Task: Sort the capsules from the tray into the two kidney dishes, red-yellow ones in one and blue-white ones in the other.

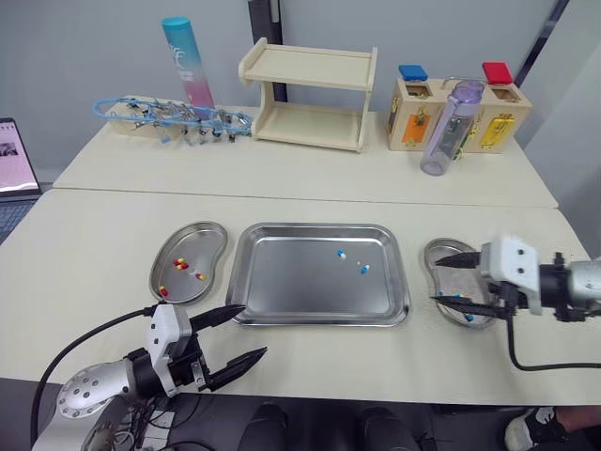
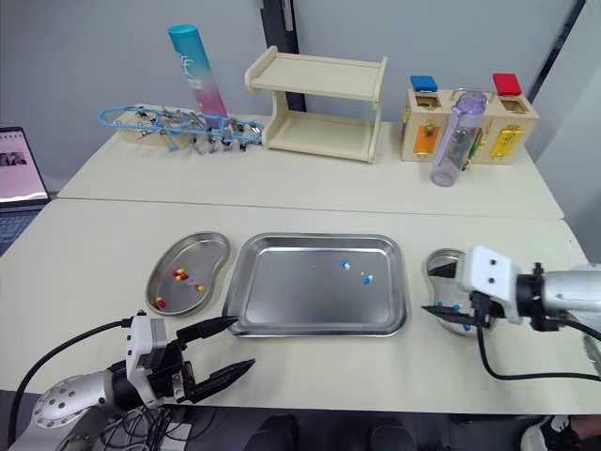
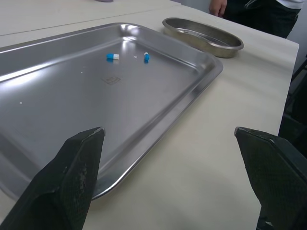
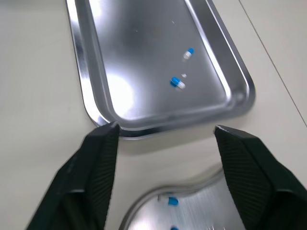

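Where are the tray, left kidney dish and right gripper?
tray (image 1: pixel 300 282): left eye view, bare floor.
left kidney dish (image 1: pixel 205 244): left eye view, bare bottom.
right gripper (image 1: pixel 436 281): left eye view, midway between fingertips.

Across the top of the frame stand a blue-pink tube (image 1: pixel 185 58), a wooden shelf (image 1: pixel 308 96), a purple bottle (image 1: pixel 451 127) and a wooden box (image 1: pixel 413 122). A laptop (image 1: pixel 14 160) sits at the left edge.

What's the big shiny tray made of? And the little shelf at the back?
The tray looks like polished metal, probably stainless steel: silvery, with bright reflections. The shelf looks like pale unpainted wood, matte and cream-coloured; it could be plywood.
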Robot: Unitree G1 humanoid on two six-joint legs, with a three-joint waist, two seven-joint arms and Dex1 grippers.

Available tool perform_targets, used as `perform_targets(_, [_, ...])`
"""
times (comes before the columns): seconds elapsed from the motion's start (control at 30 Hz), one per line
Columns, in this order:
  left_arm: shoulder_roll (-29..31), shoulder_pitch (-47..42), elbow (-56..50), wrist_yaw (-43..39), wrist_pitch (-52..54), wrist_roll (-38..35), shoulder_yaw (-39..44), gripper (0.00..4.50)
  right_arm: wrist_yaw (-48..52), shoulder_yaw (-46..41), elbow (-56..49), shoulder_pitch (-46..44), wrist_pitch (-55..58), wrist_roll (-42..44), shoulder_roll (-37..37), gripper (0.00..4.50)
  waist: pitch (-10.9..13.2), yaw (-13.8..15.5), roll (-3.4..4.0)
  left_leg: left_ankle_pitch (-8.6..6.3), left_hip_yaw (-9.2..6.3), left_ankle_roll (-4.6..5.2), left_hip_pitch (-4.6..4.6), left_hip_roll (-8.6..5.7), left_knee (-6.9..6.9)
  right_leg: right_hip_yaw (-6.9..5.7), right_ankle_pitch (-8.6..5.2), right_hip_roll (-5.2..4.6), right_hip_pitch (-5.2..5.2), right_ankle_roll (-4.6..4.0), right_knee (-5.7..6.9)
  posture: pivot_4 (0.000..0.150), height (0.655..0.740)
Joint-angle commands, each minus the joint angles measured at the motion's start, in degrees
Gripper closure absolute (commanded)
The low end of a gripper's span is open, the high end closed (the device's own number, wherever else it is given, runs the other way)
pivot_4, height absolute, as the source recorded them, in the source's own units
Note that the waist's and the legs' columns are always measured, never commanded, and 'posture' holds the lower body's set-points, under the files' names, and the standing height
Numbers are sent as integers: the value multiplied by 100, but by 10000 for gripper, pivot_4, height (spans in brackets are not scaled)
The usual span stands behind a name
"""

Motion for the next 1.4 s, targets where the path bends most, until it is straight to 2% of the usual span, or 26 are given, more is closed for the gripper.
perform_targets(0.03, [10, -86, -39, -38, -173, 9, -70, 0, 30, 935, 415, -843, -298, -588, 344, 15761, 4, -11, 2, 0, -1, 0, 1, 1, 0, 0, 0, 1, -2, 0, 1, 1500, 7400])
perform_targets(0.2, [58, -229, 54, -37, -185, 17, -135, 0, 228, 2201, 1628, -2192, -788, -1558, 1077, 15761, 9, -54, 9, 0, -1, 0, 7, 2, 0, 0, 0, 1, -2, 0, 6, 1500, 7400])
perform_targets(0.4, [103, -340, 41, -35, -90, -10, -196, 0, 557, 2927, 2983, -3191, -1197, -2161, 1761, 15761, 12, -39, 11, 0, -8, 0, 2, 1, -3, -6, 1, 1, -5, -1, 7, 1500, 7400])
perform_targets(0.67, [121, -342, 82, -27, -134, 49, -255, 0, 856, 3237, 4494, -3886, -1755, -2624, 2355, 15761, 14, -39, 13, 0, -11, -1, 2, 0, -3, -8, 2, 1, -6, -1, 9, 1500, 7400])
perform_targets(0.97, [101, -222, 237, -112, -331, 140, -253, 0, 1029, 3257, 5126, -4097, -1937, -2794, 2690, 15761, 19, -81, 22, 0, -13, -1, 4, 0, -3, -8, 2, 2, -7, -2, 13, 1500, 7400])
perform_targets(1.07, [95, -207, 305, -144, -393, 170, -271, 0, 1049, 3256, 5249, -4123, -1912, -2859, 2742, 22031, 18, -90, 22, 0, -13, -1, 5, 0, -3, -8, 2, 2, -6, -2, 14, 1500, 7400])
perform_targets(1.33, [87, -276, 487, -237, -548, 233, -345, 0, 1185, 3262, 5424, -4213, -1514, -2930, 2825, 42965, 18, -108, 22, 0, -13, -1, 8, 0, -3, -9, 2, 1, -4, -2, 16, 1500, 7400])
perform_targets(1.37, [91, -293, 519, -246, -570, 237, -349, 0, 1188, 3246, 5414, -4224, -1499, -2905, 2845, 44834, 18, -106, 22, 0, -15, -1, 7, 0, -3, -10, 2, 2, -4, -2, 16, 1500, 7400])
perform_targets(1.4, [94, -294, 540, -257, -591, 240, -350, 0, 1189, 3224, 5385, -4222, -1493, -2871, 2862, 44834, 18, -108, 22, 0, -15, -1, 7, 0, -3, -11, 2, 2, -4, -2, 16, 1500, 7400])
